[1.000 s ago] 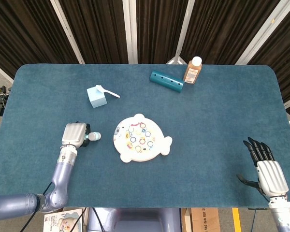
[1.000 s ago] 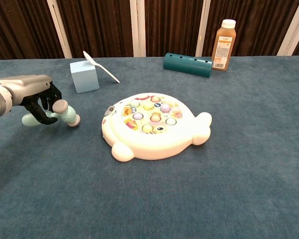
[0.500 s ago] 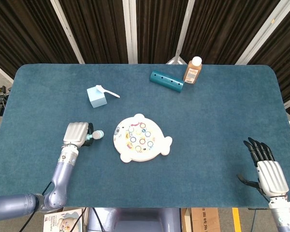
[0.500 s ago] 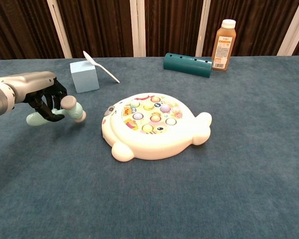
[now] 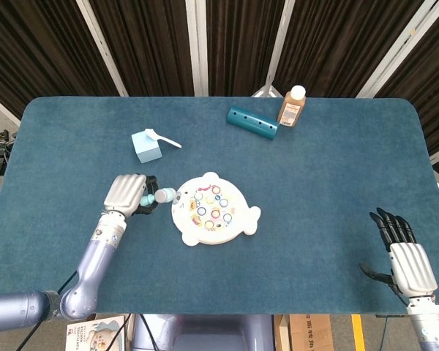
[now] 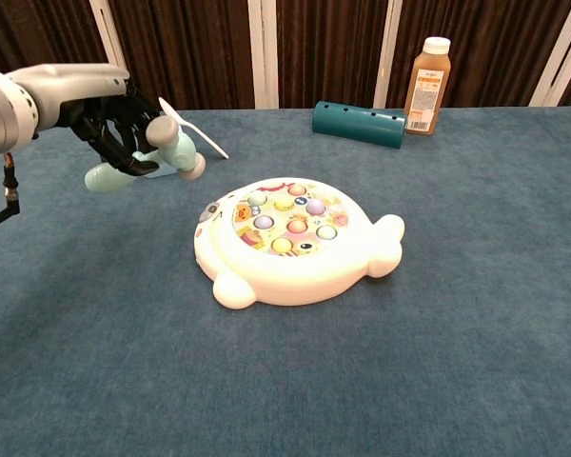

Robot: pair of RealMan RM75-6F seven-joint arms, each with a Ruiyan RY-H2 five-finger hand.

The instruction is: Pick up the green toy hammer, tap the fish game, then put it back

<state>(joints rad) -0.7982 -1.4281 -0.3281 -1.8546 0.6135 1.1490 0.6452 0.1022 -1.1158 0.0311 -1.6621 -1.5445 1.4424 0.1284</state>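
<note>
one hammer [image 6: 162,152], pale green with a pinkish face on its head, is up off the surface [image 5: 329,175], clamped in the left hand [image 5: 126,194], whose dark fingers [image 6: 114,133] wrap round the handle. the handle's butt end sticks out to the left of the hand in the chest view, and the head points toward the game. from the head view the hammer head [image 5: 163,195] sits just beside the game's left edge; whether it touches cannot be told.

one fish game [image 5: 214,209], white and fish-shaped, lies flat near the middle of the blue surface. its top carries a cluster of small round buttons in yellow, pink, purple and pale green; nine or so can be made out in the chest view, though the count is not certain. no writing on it can be read.

the right hand [image 5: 408,262] is held up over the near right corner of the surface, well apart from everything, fingers spread and holding nothing.

along the far side: one pale blue box [image 5: 146,145] with one white spoon [image 5: 162,138] lying across its top, one dark teal tube [image 5: 252,123] on its side with a row of small holes, and one bottle [image 5: 292,107] of brown liquid, upright, white cap, just beside the tube. the bottle has a label, but its print is too small to read.
</note>
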